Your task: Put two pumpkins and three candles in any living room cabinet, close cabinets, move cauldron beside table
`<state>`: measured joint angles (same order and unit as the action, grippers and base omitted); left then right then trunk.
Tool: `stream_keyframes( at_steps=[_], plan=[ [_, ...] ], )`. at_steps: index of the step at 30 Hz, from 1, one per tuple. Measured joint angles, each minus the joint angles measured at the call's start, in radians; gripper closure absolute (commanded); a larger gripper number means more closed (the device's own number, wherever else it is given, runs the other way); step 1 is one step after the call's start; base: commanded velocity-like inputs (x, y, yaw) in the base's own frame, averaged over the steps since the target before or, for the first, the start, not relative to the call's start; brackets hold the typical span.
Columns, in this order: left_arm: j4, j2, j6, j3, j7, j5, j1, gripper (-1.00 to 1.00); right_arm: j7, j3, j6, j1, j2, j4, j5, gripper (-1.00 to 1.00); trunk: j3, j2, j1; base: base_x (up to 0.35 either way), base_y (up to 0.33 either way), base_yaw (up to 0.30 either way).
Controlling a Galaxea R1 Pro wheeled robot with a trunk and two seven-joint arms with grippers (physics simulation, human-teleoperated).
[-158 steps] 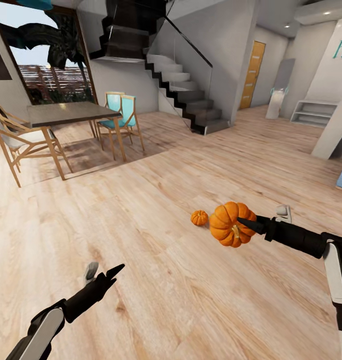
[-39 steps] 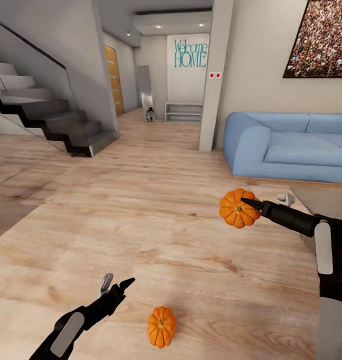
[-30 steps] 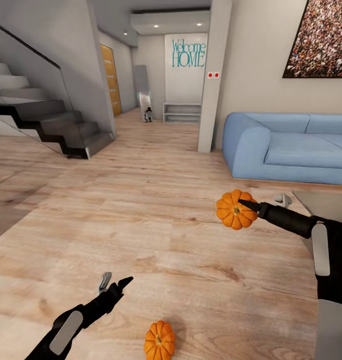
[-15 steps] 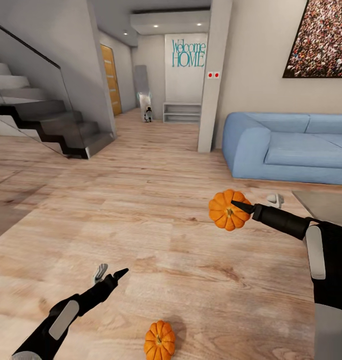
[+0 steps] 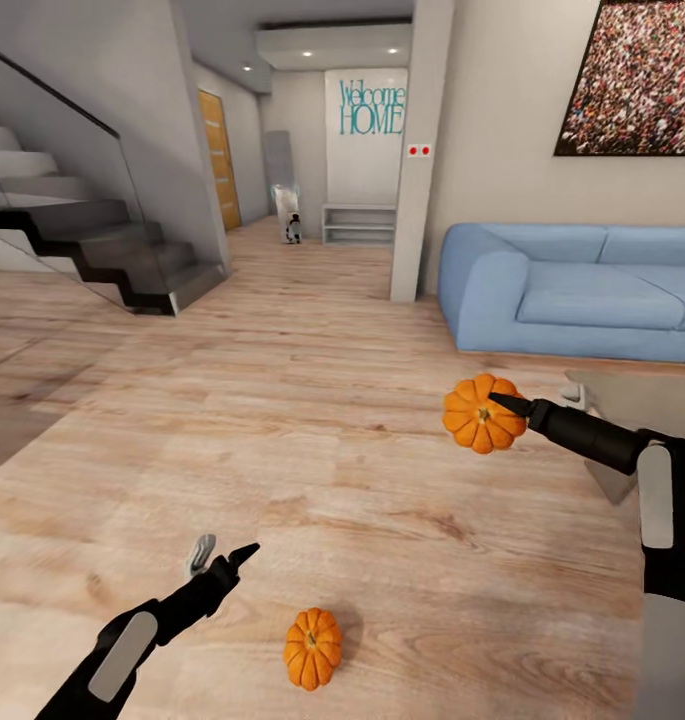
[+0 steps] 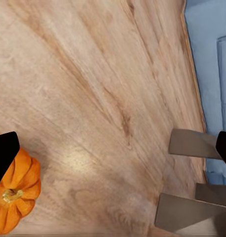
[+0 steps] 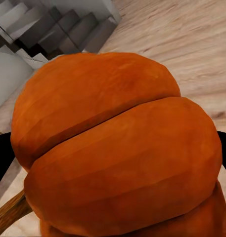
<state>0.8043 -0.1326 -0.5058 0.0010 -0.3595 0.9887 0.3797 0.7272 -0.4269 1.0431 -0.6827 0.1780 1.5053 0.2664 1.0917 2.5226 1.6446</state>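
Observation:
One ribbed orange pumpkin (image 5: 482, 413) hangs above the wooden floor, with my right gripper (image 5: 502, 405) shut on it; up close, that pumpkin (image 7: 117, 148) sits between the two black fingers. The second pumpkin (image 5: 313, 648) stands upright on the floor just right of my left gripper (image 5: 222, 558), which is open and holds nothing. In the left wrist view this pumpkin (image 6: 14, 197) lies beside one black finger, outside the open gripper (image 6: 113, 148). The cabinets are out of view.
A blue sofa (image 5: 572, 290) stands at the right against the wall, with a grey flat surface (image 5: 632, 400) in front of it. A pillar (image 5: 407, 150) rises at the middle back. The staircase (image 5: 82, 230) is at the left, and a hallway with a low white shelf (image 5: 360, 222) lies beyond.
The whole view has shifted a little, so the camera moved. My right gripper has carried its pumpkin slightly rightward. The left arm sits a bit lower, near the floor pumpkin.

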Motion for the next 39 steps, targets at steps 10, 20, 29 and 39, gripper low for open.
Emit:
stream_keyframes(
  at_steps=[10,20,29,39],
  plan=[
    [-0.014,-0.079,-0.048,-0.009,0.003,-0.030,0.054,-1.00,0.000,0.022,-0.001,0.000,-0.005,-0.001,-0.014,1.00,0.000,0.000,0.000,-0.016,-0.003,-0.253],
    [-0.192,-0.165,-0.047,-0.028,-0.316,-0.346,0.159,-1.00,-0.001,0.093,0.000,0.022,-0.014,0.042,-0.002,1.00,0.008,0.000,0.001,-0.001,0.000,-0.165],
    [-0.327,-0.200,0.021,-0.034,-0.486,-0.524,0.205,-1.00,0.000,0.169,-0.001,0.060,-0.038,0.108,-0.007,1.00,0.042,0.002,0.005,0.000,0.000,-0.008],
    [-0.387,-0.195,0.155,-0.033,-0.419,-0.574,0.242,-1.00,0.032,0.174,-0.016,0.064,-0.043,0.111,-0.005,1.00,0.081,0.005,0.009,0.000,0.000,0.000]
  ],
)
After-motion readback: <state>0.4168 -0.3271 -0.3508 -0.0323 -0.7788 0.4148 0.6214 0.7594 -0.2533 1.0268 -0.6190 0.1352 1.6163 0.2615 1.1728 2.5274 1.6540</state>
